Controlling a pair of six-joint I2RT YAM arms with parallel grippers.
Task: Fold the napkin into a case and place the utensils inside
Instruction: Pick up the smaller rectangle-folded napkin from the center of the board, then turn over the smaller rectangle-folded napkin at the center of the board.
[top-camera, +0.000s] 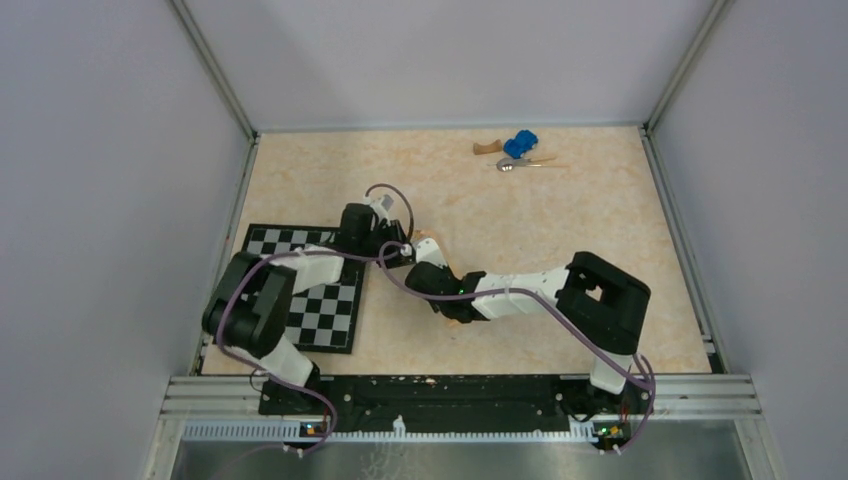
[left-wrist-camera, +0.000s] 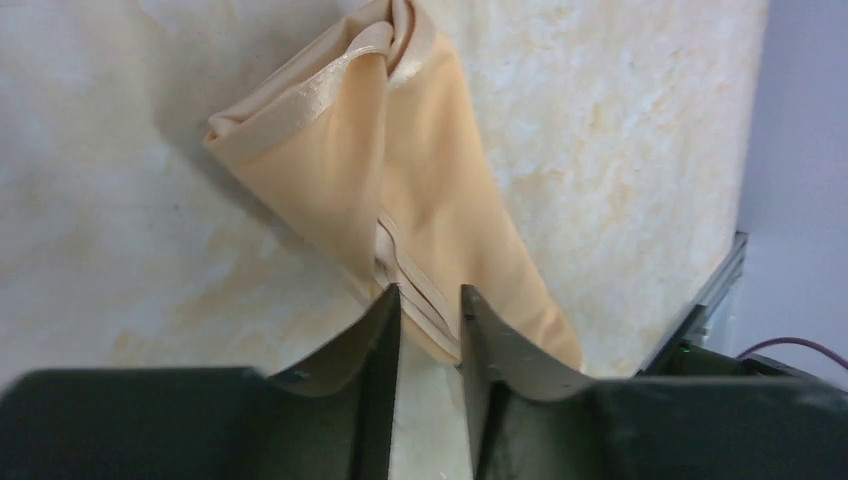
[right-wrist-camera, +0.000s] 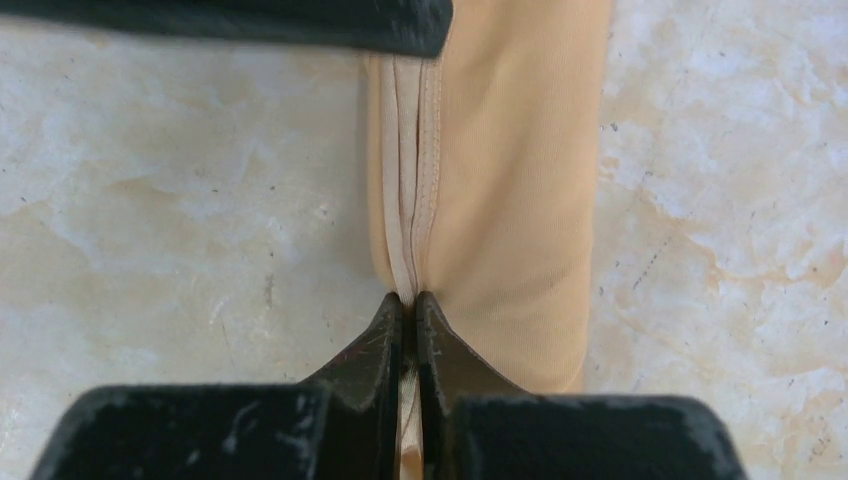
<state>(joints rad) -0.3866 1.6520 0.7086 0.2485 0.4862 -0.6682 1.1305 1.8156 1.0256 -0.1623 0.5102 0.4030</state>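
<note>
As napkin (right-wrist-camera: 510, 200) lies folded, right pincer (right-wrist-camera: 408, 298) pinches it.

The left arm (top-camera: 305, 266) goes up from its base at the near edge, bends at the elbow and reaches toward the middle. The right arm (top-camera: 520, 292) goes up from its base, folds over and lies low, pointing left toward the other arm. The two wrists come close together in the middle. The left gripper (left-wrist-camera: 430, 300) points down, and its two fingers stand a little apart with a small gap between them. The right gripper (right-wrist-camera: 409, 300) has its fingers pressed tight together, pinching the edge of the napkin (right-wrist-camera: 510, 180).
</note>
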